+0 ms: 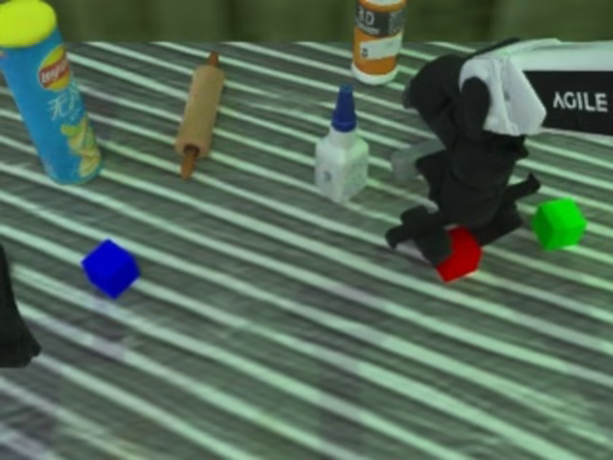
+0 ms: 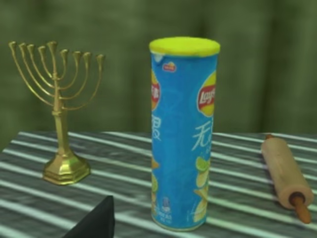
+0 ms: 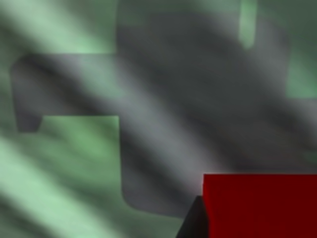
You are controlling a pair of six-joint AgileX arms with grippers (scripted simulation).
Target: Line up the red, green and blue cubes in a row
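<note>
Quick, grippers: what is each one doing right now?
Right gripper: down at the small bright red cube, right side of the table; whether it grips cannot be told.
Left gripper: parked at the table's left edge; state cannot be told.

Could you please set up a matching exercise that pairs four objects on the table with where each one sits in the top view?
Things:
1. blue cube
2. green cube
3. red cube
4. rolling pin

Places:
A. at the right gripper
B. alone on the table's left side
C. between the Lay's crisp can and the glue bottle
D. farthest right of the cubes

Pairs: 1-B, 2-D, 3-A, 4-C
</note>
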